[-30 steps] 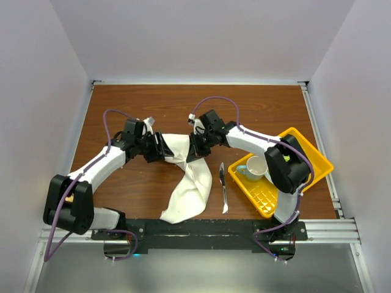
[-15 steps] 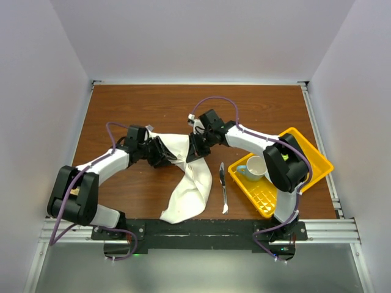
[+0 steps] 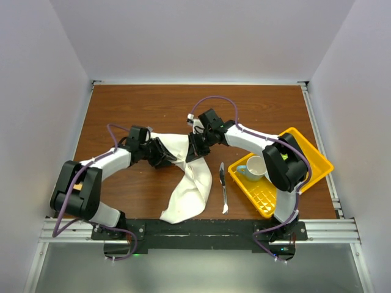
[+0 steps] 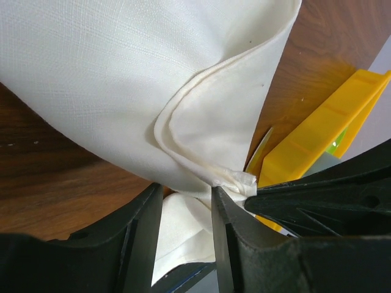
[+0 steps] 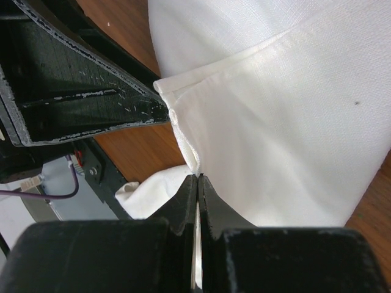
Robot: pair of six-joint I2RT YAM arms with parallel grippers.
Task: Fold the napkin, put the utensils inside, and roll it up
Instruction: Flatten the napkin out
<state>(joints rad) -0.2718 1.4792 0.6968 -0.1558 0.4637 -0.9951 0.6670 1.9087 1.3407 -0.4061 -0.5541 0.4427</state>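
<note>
- The white napkin [image 3: 189, 183] lies in the middle of the tabletop [image 3: 256, 110]. Its far part is between the two arms. A long bunched tail runs down to the near edge.
- The left jaws are still partly open at the napkin, near the right jaws. In the left wrist view, cloth is loose between the fingers [image 4: 143, 238], and the napkin's hemmed edge curls just in front of them.
- The right jaws are pressed tight together on a thin edge of the napkin. They sit right across from the left jaws and very near them.
- The knife [image 3: 223, 186] lies flat just right of the napkin's tail and does not touch it. It is between the tail and the yellow tray [image 3: 317, 160].
- The tray sits turned cornerwise by the right edge, with a white mug [image 3: 255, 166] inside.
- Wide brown wood shows behind both arms.
</note>
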